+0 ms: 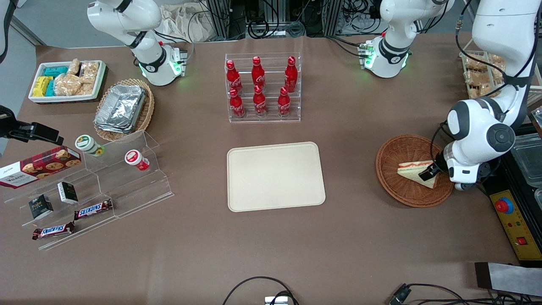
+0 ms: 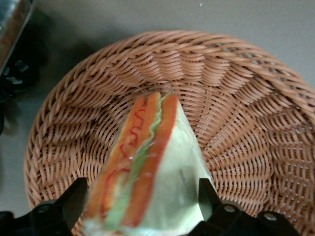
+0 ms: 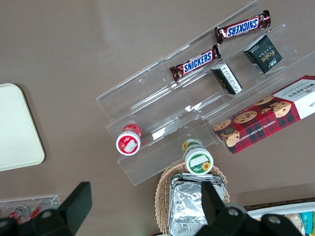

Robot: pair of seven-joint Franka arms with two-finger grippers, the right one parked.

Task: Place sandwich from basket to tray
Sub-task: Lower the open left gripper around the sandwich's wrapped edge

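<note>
The sandwich point(image 1: 411, 170), a white wedge with orange and green filling along its cut edge, lies in the reddish-brown wicker basket point(image 1: 398, 190) toward the working arm's end of the table. My left gripper point(image 1: 426, 173) is down in the basket and open, one finger on each side of the sandwich's wide end. In the left wrist view the sandwich point(image 2: 152, 157) fills the gap between the black fingers point(image 2: 78, 194) of the gripper point(image 2: 142, 186), on the basket's weave point(image 2: 236, 98). The cream tray point(image 1: 275, 176) lies flat at the table's middle with nothing on it.
A clear rack of red cola bottles point(image 1: 260, 87) stands farther from the front camera than the tray. A control box with a red button point(image 1: 510, 216) sits beside the basket. Toward the parked arm's end are a tan basket with foil containers point(image 1: 123, 108), an acrylic snack stand point(image 1: 84, 186) and a white bin point(image 1: 65, 80).
</note>
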